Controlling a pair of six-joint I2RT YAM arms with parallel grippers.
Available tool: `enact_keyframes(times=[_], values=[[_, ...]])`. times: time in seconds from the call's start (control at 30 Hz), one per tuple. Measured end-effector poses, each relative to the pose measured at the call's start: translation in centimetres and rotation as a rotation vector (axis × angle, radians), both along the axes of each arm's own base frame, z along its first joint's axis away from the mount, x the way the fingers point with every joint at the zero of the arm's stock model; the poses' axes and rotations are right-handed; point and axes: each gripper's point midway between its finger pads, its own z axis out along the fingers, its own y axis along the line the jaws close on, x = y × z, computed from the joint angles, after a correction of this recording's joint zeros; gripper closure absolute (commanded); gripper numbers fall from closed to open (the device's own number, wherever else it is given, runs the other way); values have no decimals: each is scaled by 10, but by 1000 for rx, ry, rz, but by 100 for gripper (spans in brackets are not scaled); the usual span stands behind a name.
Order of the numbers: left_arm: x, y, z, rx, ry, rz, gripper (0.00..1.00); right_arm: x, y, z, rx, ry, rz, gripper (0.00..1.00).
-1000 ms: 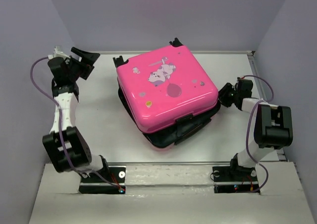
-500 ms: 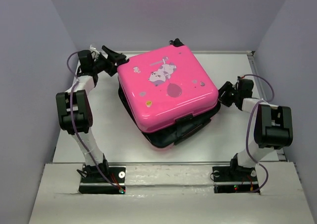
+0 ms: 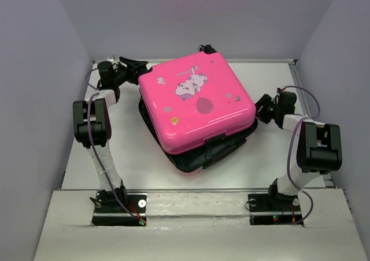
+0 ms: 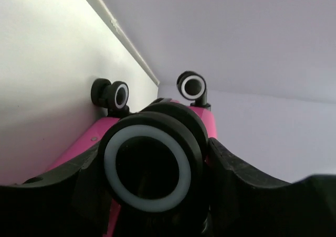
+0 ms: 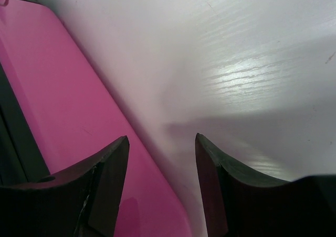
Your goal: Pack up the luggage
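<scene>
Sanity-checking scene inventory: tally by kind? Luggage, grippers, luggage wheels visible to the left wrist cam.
luggage: 1
grippers: 2 (left gripper, right gripper)
wheels in the left wrist view: 3
Total: 6

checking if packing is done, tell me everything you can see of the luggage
The luggage is a small, glossy hot-pink hard shell with a cartoon animal and balloon print on its lid. It lies flat mid-table, turned diagonally. The lid is down but sits askew over the dark lower half, not flush. Black wheels with pale rings sit at its far end, and one lies between the left gripper's open fingers. The right gripper stands open beside its right edge; contact is unclear.
</scene>
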Motion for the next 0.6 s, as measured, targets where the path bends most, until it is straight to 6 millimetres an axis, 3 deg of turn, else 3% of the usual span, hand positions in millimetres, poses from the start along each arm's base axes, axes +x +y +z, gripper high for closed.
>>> enact_keyframes(times=[0.07,0.4,0.6], values=[[3,1,4,-70,29,26,94,0,0,1,0,-4,3,40],[0,-6,26,-65,-51,26,94,0,-1,2,-4,-6,-8,40],[-32,-12,82,-22,-104,38,94,4,1,5,7,-12,-20,40]])
